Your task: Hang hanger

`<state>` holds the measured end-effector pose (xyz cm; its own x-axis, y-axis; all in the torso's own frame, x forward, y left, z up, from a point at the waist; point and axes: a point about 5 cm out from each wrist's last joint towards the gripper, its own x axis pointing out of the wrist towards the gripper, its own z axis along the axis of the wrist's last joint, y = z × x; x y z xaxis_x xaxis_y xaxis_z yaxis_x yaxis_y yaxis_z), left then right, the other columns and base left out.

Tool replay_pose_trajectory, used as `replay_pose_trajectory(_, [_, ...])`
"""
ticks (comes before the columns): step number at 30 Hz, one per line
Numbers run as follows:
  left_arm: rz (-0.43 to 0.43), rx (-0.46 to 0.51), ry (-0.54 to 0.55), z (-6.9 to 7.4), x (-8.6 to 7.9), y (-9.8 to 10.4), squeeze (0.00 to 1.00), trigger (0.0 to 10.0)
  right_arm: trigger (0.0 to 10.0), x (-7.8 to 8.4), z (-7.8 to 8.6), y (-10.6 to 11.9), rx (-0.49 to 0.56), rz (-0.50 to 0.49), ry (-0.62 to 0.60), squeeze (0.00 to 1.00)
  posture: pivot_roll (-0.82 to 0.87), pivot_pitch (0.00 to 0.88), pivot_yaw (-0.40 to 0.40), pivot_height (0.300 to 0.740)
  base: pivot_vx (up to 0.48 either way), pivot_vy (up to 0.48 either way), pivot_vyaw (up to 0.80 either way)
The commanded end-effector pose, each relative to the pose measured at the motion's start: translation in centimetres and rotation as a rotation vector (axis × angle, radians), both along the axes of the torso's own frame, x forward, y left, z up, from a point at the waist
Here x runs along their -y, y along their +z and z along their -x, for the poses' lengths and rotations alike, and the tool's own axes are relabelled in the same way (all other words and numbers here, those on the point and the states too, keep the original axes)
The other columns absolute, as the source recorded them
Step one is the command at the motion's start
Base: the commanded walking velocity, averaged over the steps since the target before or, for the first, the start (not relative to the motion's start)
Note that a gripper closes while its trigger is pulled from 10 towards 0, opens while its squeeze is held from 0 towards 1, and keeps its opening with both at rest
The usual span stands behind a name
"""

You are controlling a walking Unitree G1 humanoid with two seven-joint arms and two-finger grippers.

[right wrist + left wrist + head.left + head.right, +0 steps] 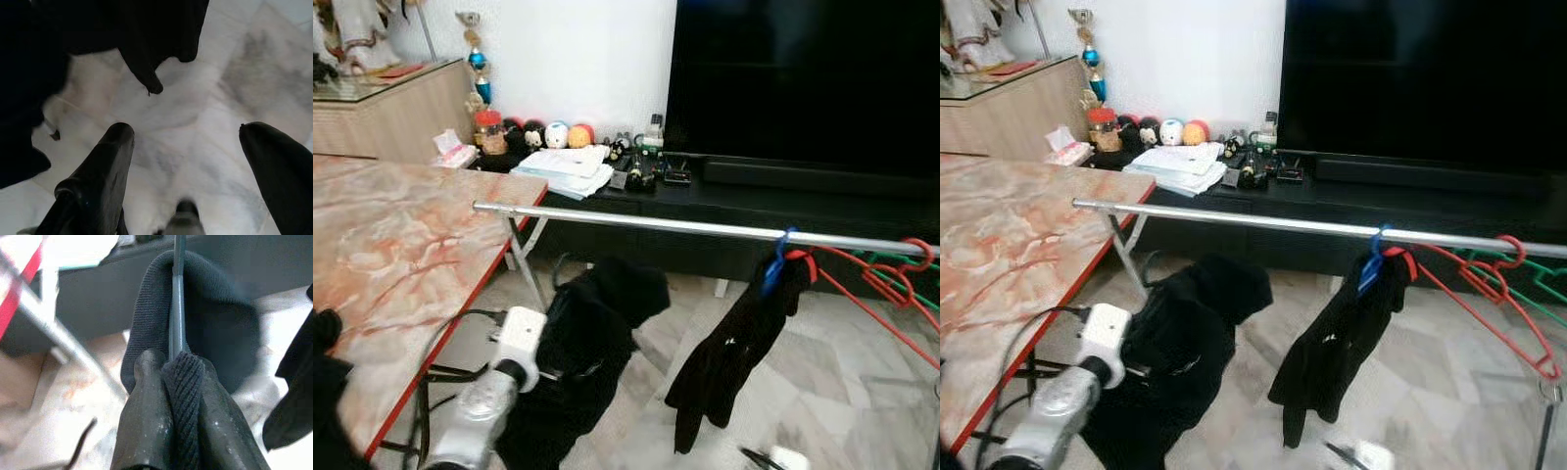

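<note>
Here the left gripper (178, 369) is pinched on a thin grey hanger wire (177, 293) draped in a black knit garment (592, 338), held below the long silver rail (636, 223); hanging is not yet done. One black garment (729, 348) already hangs there on a blue hanger (773, 269). The right gripper (195, 147) gapes, empty, over pale marble floor (195, 112).

A ribbed black knit garment (195, 323), matt and coarse-woven, is pinched together with a thin dull-grey hanger wire (177, 298) between the scuffed, faintly glossy black fingers (146, 421) of the left tool (182, 363). Beyond the tool runs a polished silver metal rail (636, 222); beside its arm lies the glossy marble-patterned bench (391, 255). The right tool (188, 129), its smooth black fingers spread, hangs over pale, shiny veined floor tiles (195, 137).
</note>
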<state>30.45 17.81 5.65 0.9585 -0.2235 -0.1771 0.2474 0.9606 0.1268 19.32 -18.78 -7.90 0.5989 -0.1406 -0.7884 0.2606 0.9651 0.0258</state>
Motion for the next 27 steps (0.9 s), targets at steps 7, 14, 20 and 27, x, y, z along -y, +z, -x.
replay_pose_trajectory(7, [-0.002,-0.003,-0.093,-0.3,1.7,0.3,0.00,10.0,10.0,1.0,0.5,-0.1,-0.025,0.021,-0.007,0.00,0.02,0.001,0.036,0.740,0.117,0.000,-0.80])
replay_pose_trajectory(14, [-0.011,-0.041,-0.188,0.2,2.4,-0.1,0.00,10.0,10.0,1.7,0.9,-0.2,-0.026,0.021,-0.006,0.00,0.02,0.000,0.035,0.740,0.000,0.000,0.00])
replay_pose_trajectory(20, [-0.035,-0.040,-0.202,-0.1,2.5,0.1,0.00,10.0,10.0,2.1,1.1,-0.2,-0.030,0.019,-0.004,0.00,0.02,0.000,0.033,0.740,0.000,0.000,0.00])
replay_pose_trajectory(27, [0.001,-0.016,-0.075,-1.4,1.9,0.9,0.00,10.0,10.0,1.7,1.0,-0.3,-0.031,0.010,0.009,0.00,0.02,0.000,0.028,0.740,0.000,0.000,0.00])
